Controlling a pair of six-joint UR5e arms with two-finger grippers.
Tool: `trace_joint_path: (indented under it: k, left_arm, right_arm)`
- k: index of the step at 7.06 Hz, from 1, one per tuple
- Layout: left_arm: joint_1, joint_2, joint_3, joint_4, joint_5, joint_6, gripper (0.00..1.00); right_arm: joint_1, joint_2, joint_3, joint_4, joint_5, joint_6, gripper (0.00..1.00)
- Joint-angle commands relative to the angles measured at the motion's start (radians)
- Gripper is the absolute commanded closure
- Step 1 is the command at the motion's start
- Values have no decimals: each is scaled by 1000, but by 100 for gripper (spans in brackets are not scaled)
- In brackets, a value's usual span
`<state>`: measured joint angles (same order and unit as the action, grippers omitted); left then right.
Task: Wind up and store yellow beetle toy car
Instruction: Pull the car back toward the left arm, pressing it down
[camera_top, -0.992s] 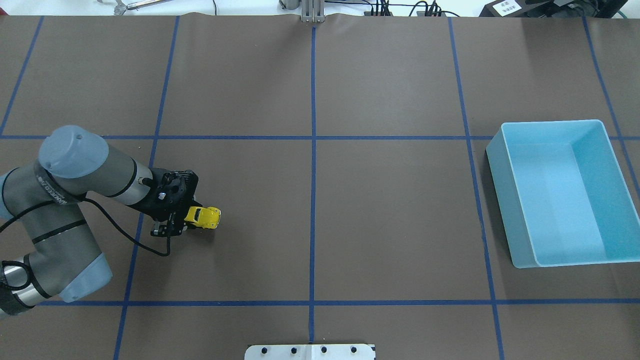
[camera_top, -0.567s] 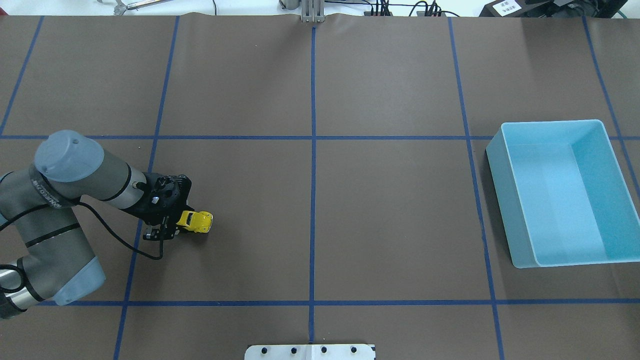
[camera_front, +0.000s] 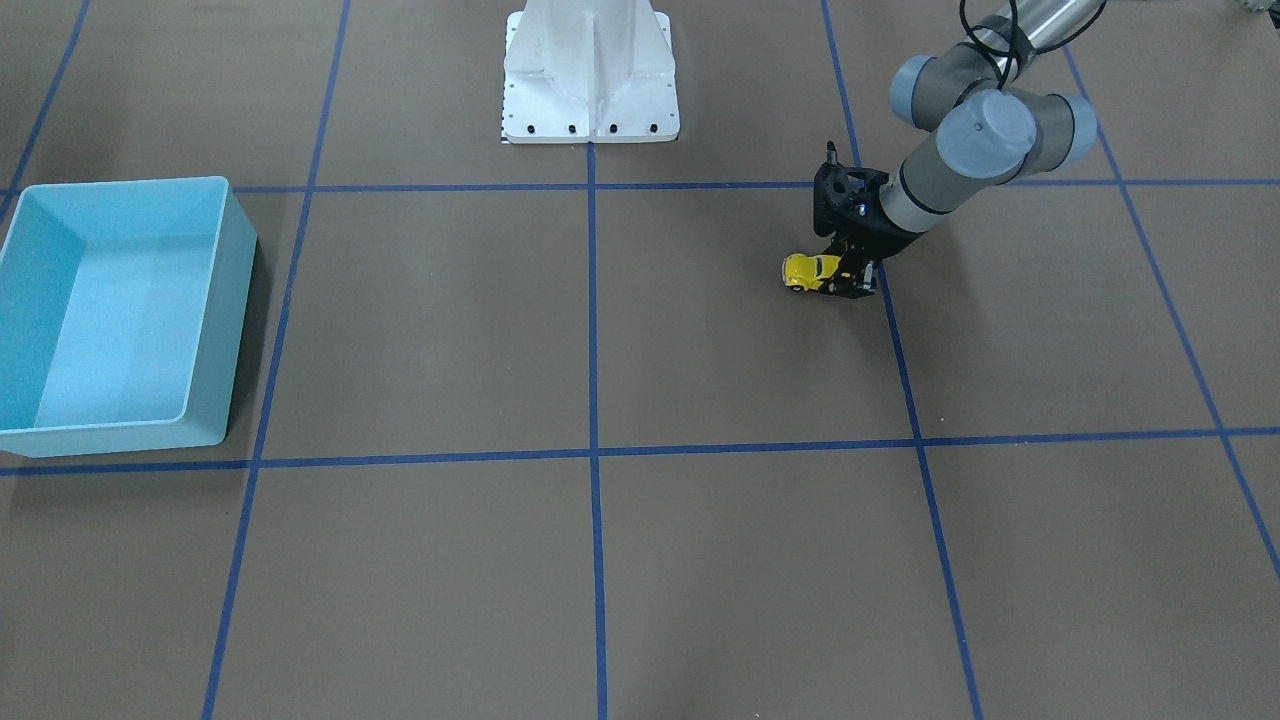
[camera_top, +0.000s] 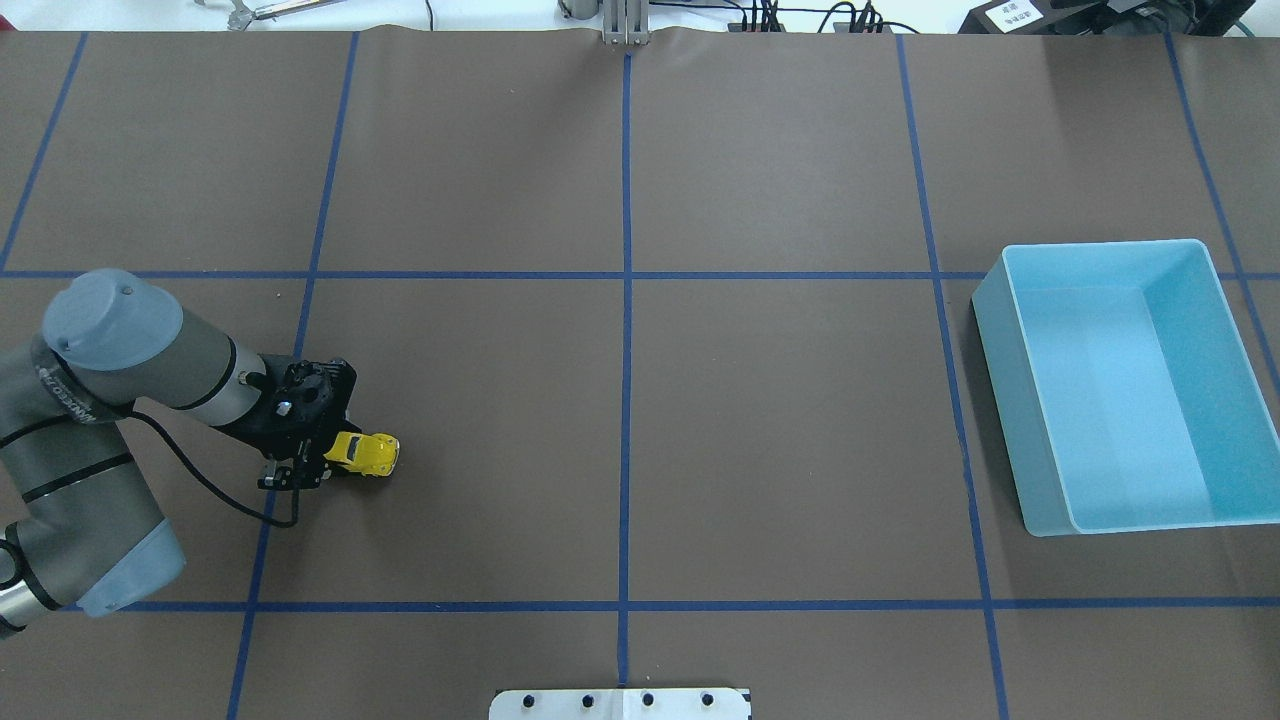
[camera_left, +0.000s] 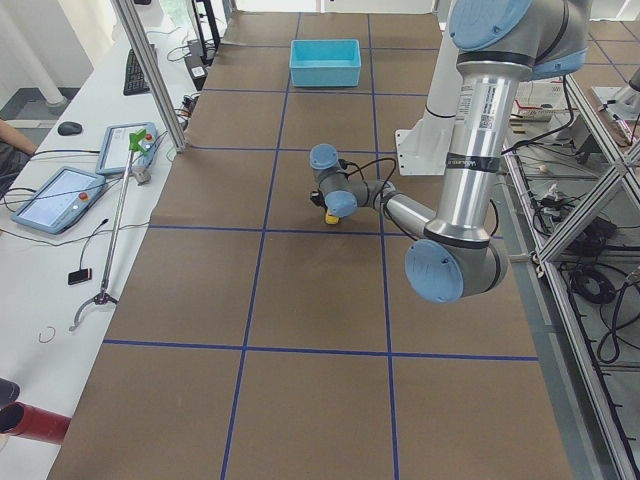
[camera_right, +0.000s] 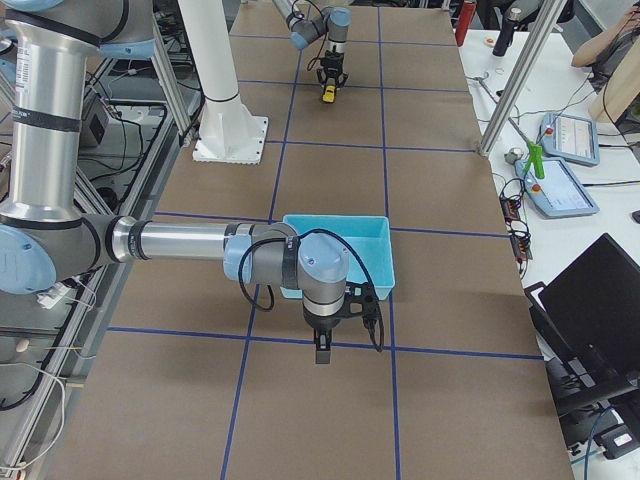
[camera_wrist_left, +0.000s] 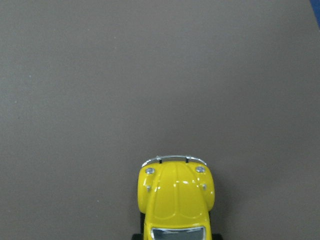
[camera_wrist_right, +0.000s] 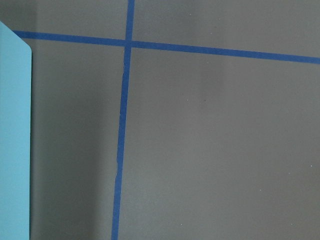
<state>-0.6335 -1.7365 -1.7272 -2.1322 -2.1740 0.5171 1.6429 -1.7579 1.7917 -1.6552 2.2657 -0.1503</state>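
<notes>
The yellow beetle toy car (camera_top: 370, 454) sits low on the brown mat in the left half of the table, its nose pointing toward the table's middle. My left gripper (camera_top: 334, 458) is shut on its rear half. The front-facing view shows the same hold, the gripper (camera_front: 850, 276) behind the car (camera_front: 803, 270). In the left wrist view only the yellow hood (camera_wrist_left: 176, 200) and chrome bumper show at the bottom edge. My right gripper (camera_right: 320, 350) hangs above the mat just in front of the light blue bin (camera_right: 382, 262); I cannot tell whether it is open or shut.
The light blue bin (camera_top: 1000, 370) stands at the far right of the table with nothing in it. Blue tape lines grid the brown mat. The white robot base plate (camera_front: 590, 125) sits at the near middle edge. A tablet and tools lie on the side bench (camera_left: 60, 195).
My left gripper has drawn the car steadily backward, to the left and slightly toward the robot, along the mat. The bin has not moved.
</notes>
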Motion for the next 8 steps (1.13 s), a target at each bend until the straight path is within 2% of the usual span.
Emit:
trace_joint_path:
  k: [1, 8]
  left_arm:
    - [-26, 21, 0, 0, -16, 1, 87]
    - [-28, 97, -6, -57, -29, 3, 87]
  right_arm:
    - [0, 0, 0, 0, 0, 0, 0]
    - [0, 0, 6, 0, 2, -2, 0]
